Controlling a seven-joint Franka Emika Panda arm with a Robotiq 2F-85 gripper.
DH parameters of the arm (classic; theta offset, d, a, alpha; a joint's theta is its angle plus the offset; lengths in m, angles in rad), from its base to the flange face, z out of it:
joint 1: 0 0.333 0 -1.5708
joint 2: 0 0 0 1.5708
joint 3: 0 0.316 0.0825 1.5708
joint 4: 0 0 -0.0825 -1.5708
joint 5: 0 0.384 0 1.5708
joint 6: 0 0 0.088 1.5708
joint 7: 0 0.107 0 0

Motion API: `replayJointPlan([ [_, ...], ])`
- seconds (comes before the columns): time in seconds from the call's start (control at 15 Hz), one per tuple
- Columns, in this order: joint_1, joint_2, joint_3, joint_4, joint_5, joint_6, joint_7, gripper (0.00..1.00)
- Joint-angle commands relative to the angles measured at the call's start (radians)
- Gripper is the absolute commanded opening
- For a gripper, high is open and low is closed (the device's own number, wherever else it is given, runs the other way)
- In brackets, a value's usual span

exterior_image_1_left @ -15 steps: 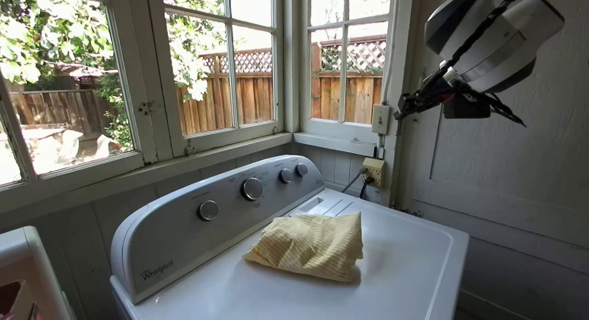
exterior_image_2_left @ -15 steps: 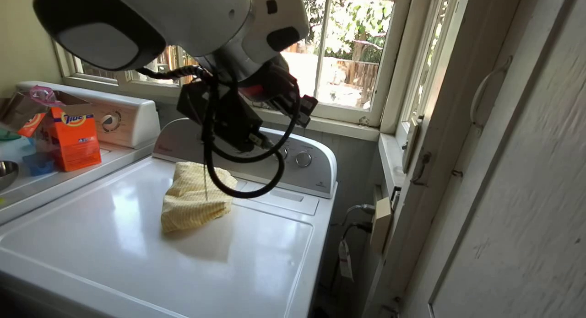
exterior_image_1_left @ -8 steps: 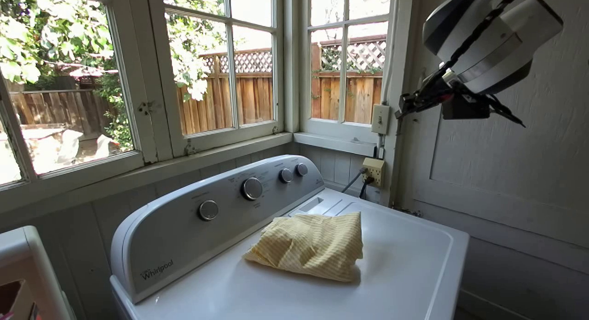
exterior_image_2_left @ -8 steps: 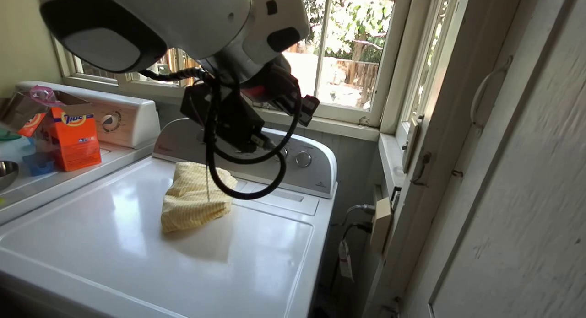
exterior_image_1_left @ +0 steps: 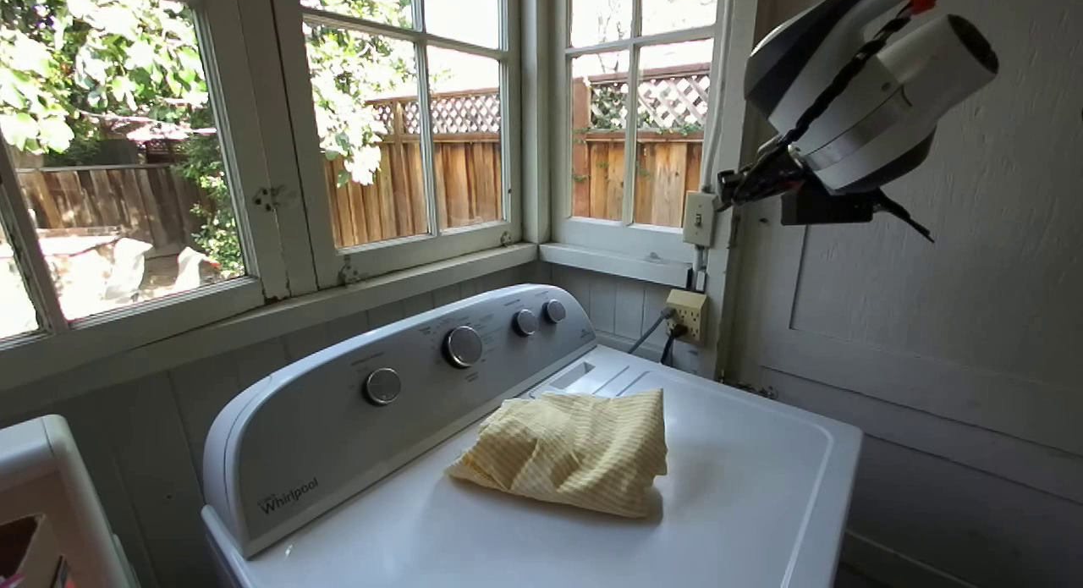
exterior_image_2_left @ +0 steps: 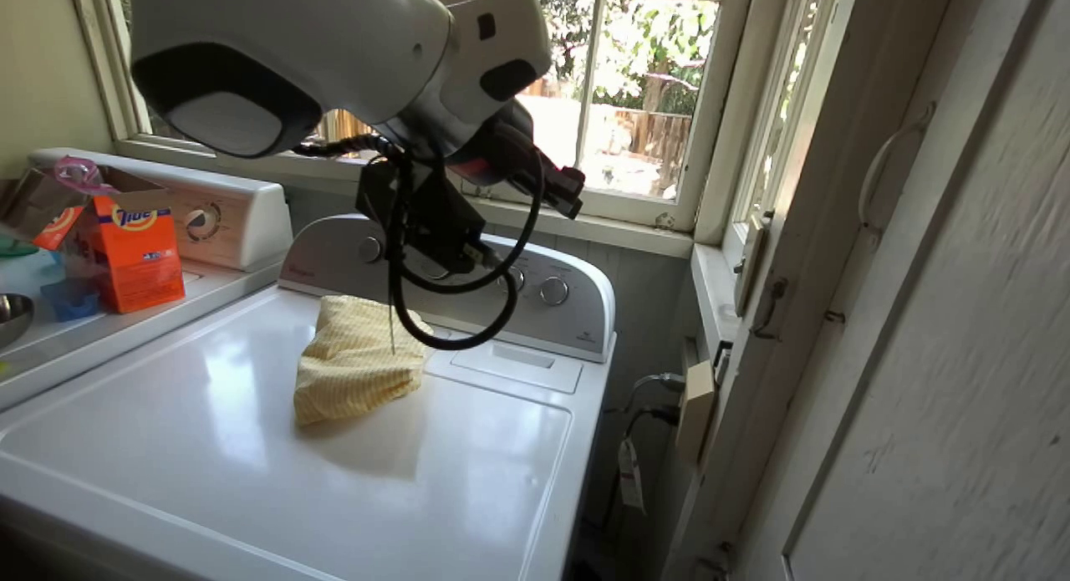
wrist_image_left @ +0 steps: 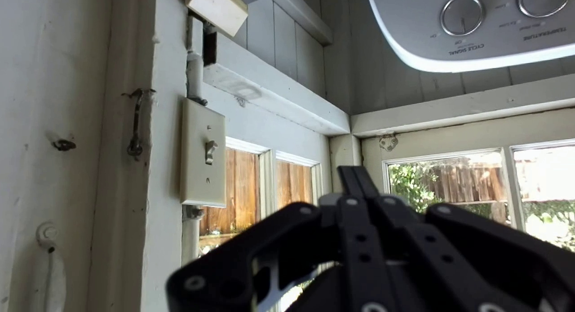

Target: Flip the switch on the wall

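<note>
The switch [wrist_image_left: 203, 155] is an off-white upright plate with a small toggle. In the wrist view, which stands upside down, it is left of my fingers. It also shows in an exterior view [exterior_image_1_left: 699, 218] beside the window and edge-on in an exterior view [exterior_image_2_left: 751, 263]. The wall [wrist_image_left: 168, 182] around it is pale painted wood. My gripper [wrist_image_left: 352, 170] has its two black fingers pressed together with nothing between them. In an exterior view the fingertips [exterior_image_1_left: 726, 190] appear by the switch's upper right. In an exterior view the gripper [exterior_image_2_left: 570, 195] is clearly apart from the switch.
A beige outlet box [exterior_image_1_left: 686, 315] with dark cords is below the switch. A white washer [exterior_image_1_left: 761, 469] with a yellow cloth [exterior_image_1_left: 575, 453] stands below. A metal hook [wrist_image_left: 136, 123] and a door handle [exterior_image_2_left: 899, 167] stick out near the switch. A window sill [exterior_image_1_left: 613, 265] juts out.
The arm has shifted left in an exterior view, bringing the fingertips nearer the switch there. In both exterior views the fingertips have risen slightly. The fingers have closed; the cloth and switch look unchanged.
</note>
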Motion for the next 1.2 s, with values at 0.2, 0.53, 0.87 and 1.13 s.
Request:
replayJointPlan([
  [0.2,0.415,-0.023,-0.431,0.013,-0.230,0.216,0.103,0.00],
  [0.53,0.445,-0.007,-0.471,0.017,-0.235,0.245,0.105,0.01],
  [0.87,0.434,-0.005,-0.453,0.017,-0.234,0.245,0.105,0.01],
  [1.13,0.502,-0.033,-0.520,0.027,-0.256,0.251,0.120,0.00],
])
